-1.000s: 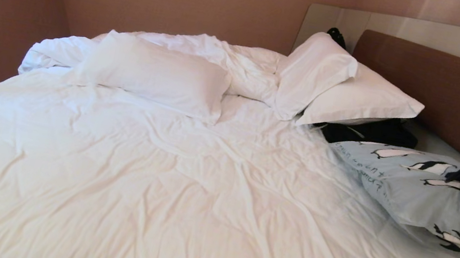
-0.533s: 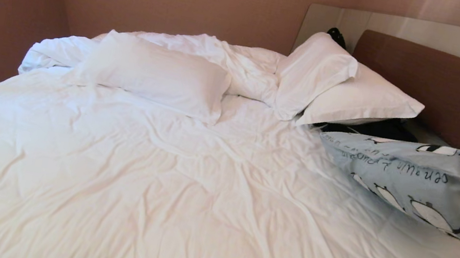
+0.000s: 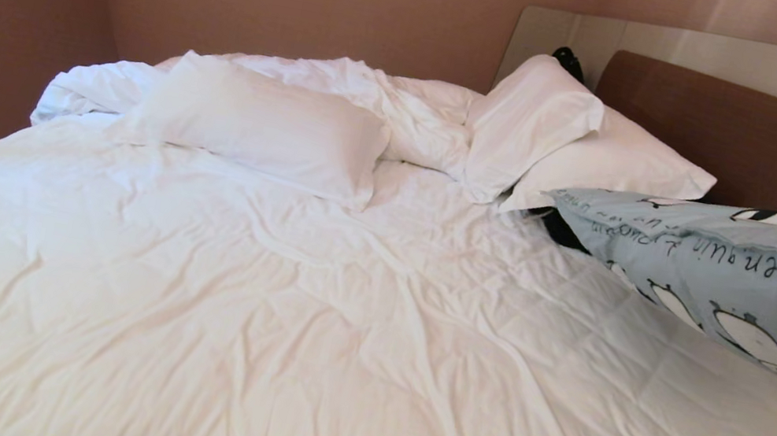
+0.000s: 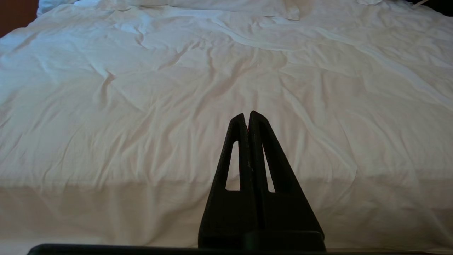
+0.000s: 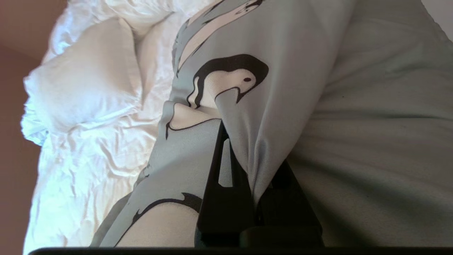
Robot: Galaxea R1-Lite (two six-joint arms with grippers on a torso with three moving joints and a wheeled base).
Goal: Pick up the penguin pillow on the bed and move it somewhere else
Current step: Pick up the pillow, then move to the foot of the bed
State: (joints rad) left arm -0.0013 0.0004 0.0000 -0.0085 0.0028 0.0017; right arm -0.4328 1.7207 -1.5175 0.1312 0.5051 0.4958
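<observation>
The pillow, light blue with penguins and dark script, hangs lifted above the right side of the bed, in front of the headboard. Its left end droops toward the duvet; whether that end touches the duvet cannot be told. The right gripper is clenched on a fold of the pillow's fabric, the cloth bunched between its two black fingers; in the head view only a dark part of that arm shows at the pillow's upper right edge. A dark object lies on the bed just behind the pillow's left end, partly hidden by it. Two white pillows lean against the headboard beside the pillow's left end; a third white pillow lies well apart from it, toward the far left of the bed. The left gripper hovers at the near side of the bed, its fingers pressed together and holding nothing.
</observation>
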